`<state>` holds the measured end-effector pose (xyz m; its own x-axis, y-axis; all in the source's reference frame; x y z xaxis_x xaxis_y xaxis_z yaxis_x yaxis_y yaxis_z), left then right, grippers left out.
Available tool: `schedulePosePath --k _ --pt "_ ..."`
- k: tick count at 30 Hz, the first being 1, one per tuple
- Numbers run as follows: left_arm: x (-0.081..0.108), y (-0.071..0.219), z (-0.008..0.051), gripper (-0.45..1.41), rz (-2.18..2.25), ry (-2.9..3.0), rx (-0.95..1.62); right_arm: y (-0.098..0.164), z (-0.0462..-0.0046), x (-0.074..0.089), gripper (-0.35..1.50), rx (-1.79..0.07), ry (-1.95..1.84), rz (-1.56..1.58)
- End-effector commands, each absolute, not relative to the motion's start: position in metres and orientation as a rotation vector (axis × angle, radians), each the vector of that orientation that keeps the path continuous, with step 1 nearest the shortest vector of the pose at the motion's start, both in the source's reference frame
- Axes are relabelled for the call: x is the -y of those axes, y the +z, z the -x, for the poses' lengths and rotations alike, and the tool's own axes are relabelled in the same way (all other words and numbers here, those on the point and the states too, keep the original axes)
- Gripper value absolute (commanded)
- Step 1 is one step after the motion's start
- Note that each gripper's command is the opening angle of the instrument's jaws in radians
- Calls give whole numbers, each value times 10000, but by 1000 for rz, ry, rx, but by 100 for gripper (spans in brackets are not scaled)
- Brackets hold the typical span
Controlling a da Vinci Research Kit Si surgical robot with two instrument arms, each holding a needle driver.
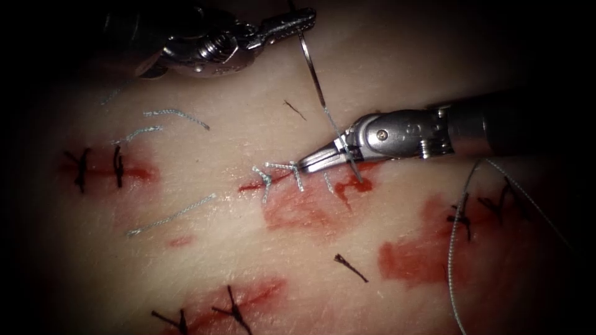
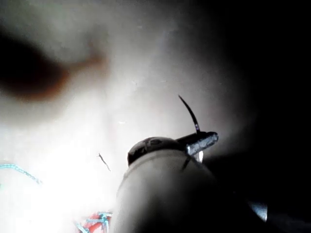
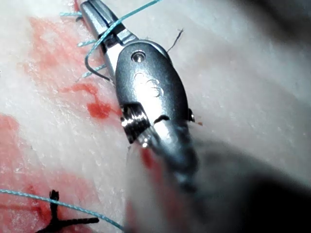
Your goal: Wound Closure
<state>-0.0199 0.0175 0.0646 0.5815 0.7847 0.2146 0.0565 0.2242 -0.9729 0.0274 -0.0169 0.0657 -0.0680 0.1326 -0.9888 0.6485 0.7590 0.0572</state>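
My left tool (image 1: 288,23) is above and left of the cut, jaws shut on the curved needle (image 1: 310,65) towards its pointed end. The needle hangs free above the tissue (image 1: 217,242); its point sticks out past the jaws (image 2: 201,141). Pale thread (image 1: 340,133) runs from the needle's blunt end down across my right tool's jaws. My right tool (image 1: 305,164) lies along the cut (image 1: 254,185) from the right. Its jaws are shut at the pale stitches, on a short end of thread. That thread (image 3: 131,14) drapes over the right tool (image 3: 90,9).
Red fluid (image 1: 310,211) stains the tissue below the cut. Older cuts with dark stitches lie at the left (image 1: 99,167), at the bottom (image 1: 230,310) and at the right (image 1: 465,214). Loose pale thread pieces (image 1: 171,214) lie left; a long strand (image 1: 453,260) trails right.
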Motion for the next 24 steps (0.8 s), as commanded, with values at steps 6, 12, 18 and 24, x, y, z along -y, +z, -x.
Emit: schedulePosePath --k 6,12,18,24 --pt "-215 663 137 -45 1373 743 623 654 -251 211 -35 -1510 -415 -854" --pt "-232 673 94 -45 1412 846 446 639 -220 250 -35 -1408 -219 -1039" --pt "-247 665 64 -45 1454 932 296 628 -188 288 -35 -1305 -81 -1203" --pt "-261 652 33 -45 1492 975 217 612 -155 304 -35 -1220 14 -1317"
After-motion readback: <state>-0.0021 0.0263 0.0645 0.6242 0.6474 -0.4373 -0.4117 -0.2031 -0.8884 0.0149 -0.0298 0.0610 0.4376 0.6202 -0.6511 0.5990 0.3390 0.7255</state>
